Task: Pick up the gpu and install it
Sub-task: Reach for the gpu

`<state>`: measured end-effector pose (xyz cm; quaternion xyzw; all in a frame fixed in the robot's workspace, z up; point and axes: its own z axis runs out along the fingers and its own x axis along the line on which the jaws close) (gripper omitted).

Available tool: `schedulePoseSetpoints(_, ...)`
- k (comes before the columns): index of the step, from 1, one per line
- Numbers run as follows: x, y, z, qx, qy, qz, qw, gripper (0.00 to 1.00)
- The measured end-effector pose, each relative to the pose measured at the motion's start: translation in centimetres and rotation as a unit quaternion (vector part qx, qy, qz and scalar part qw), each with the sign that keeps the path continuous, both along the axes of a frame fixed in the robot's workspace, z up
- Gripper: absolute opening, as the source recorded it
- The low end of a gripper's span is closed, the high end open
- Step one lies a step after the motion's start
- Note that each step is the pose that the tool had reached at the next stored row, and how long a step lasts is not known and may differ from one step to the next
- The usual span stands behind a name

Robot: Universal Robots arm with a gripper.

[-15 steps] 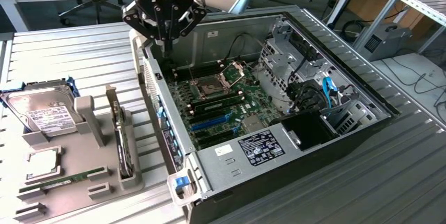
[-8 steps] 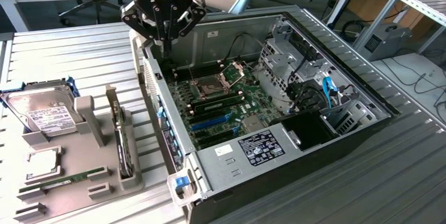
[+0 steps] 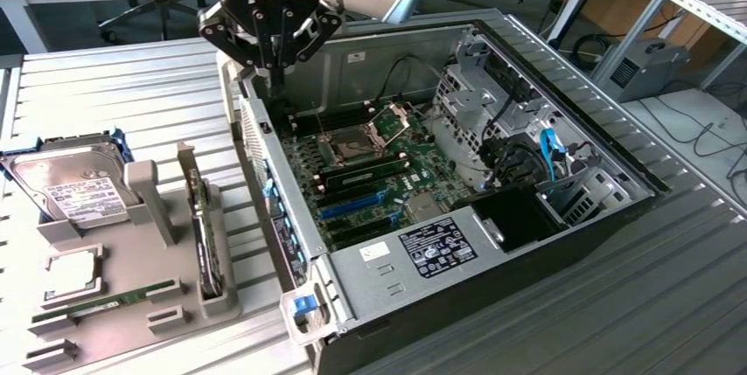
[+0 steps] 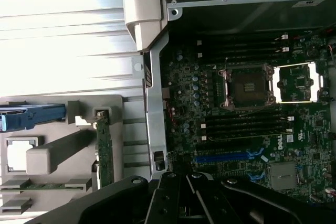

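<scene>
The gpu (image 3: 205,231) stands on edge in a grey holder (image 3: 150,209) at the exterior view's left, its silver bracket pointing up. In the wrist view the gpu (image 4: 104,153) is a thin green strip in the same holder (image 4: 58,148). My gripper (image 3: 275,67) hangs over the far left corner of the open computer case (image 3: 583,121), well away from the gpu. Its black fingers meet at the tips and are shut on nothing. From the wrist view my gripper (image 4: 181,178) sits above the case's side wall, beside the motherboard (image 4: 247,129).
The holder also carries a silver hard drive (image 3: 68,187), a processor chip (image 3: 73,274) and a memory stick (image 3: 108,300). Blue expansion slots (image 3: 350,206) lie on the motherboard below the processor socket (image 3: 350,143). Cables and drive cages fill the case's right side.
</scene>
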<state>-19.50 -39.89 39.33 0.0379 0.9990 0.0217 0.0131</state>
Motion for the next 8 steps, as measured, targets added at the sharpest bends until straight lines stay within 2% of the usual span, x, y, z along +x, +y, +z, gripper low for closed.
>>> schedulePoseSetpoints(8, -0.20, 0.00, 0.00, 0.0000, 0.0000, 0.000, 1.0000, 0.11)
